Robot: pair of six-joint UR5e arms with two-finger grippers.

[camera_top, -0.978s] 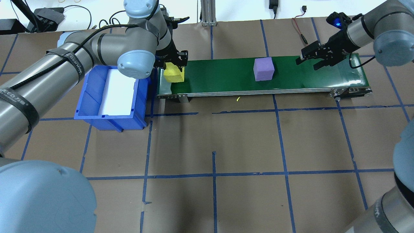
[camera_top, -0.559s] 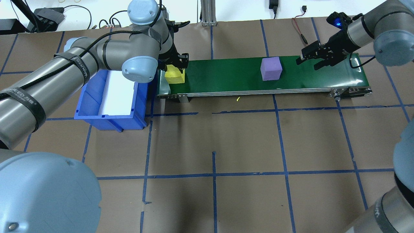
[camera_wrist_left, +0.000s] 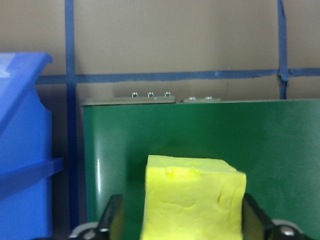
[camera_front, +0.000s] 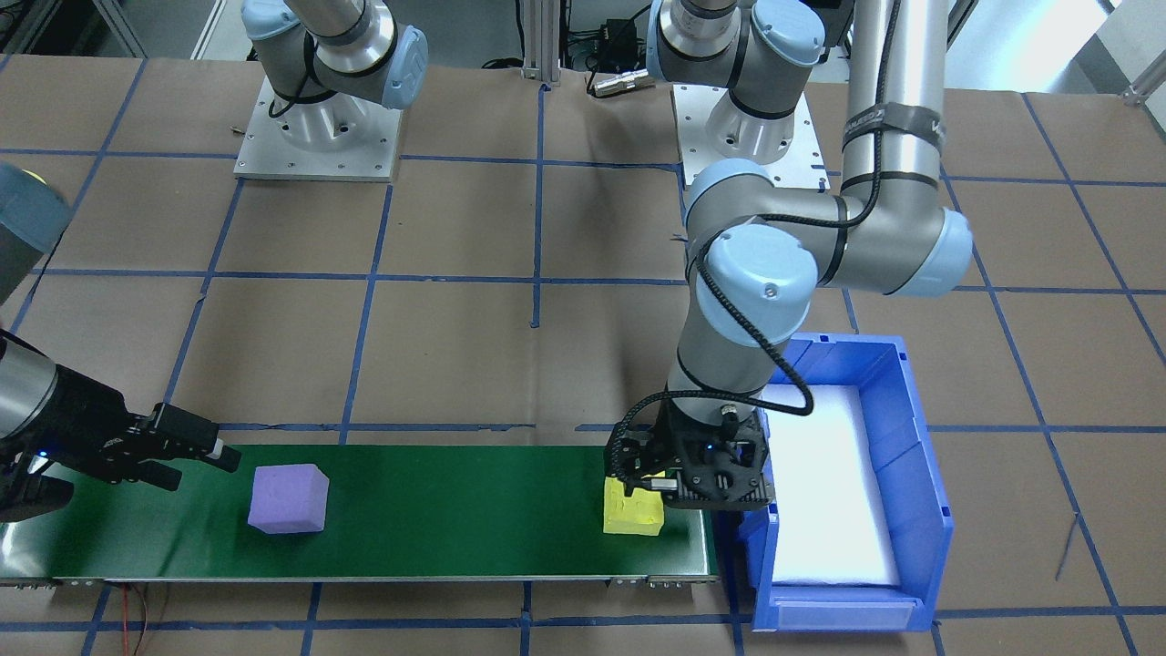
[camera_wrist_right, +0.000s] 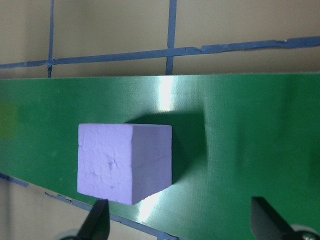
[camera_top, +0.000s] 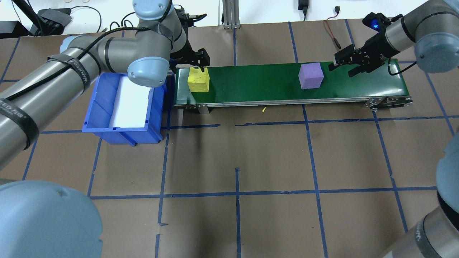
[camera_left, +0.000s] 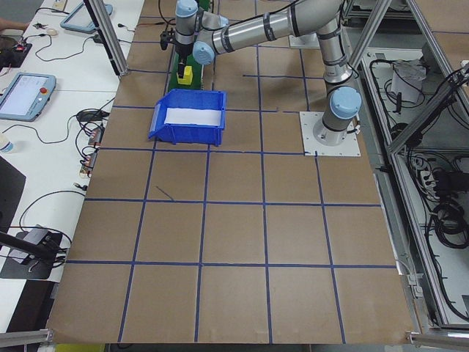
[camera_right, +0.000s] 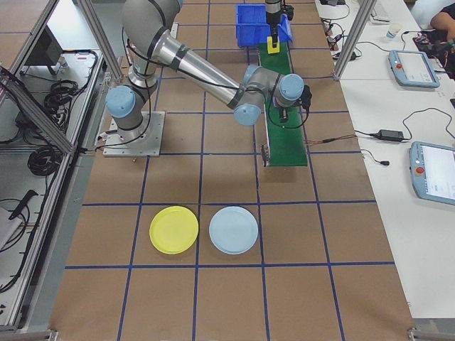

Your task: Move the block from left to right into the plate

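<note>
Green belt (camera_top: 265, 84): purple block (camera_top: 311, 75), yellow block (camera_top: 198, 79); blue bin (camera_top: 123, 104) beside.

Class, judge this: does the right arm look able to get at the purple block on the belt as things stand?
Probably yes: the right gripper is open, just beyond the purple block on the green belt, with nothing between them.

Two foam blocks (camera_top: 198, 80), two plates (camera_right: 174, 229), one bin (camera_top: 123, 104).

Bare green belt (camera_top: 254, 84) between yellow block (camera_top: 198, 80) and purple block (camera_top: 311, 75); blue bin (camera_top: 104, 107) beside its left end.
</note>
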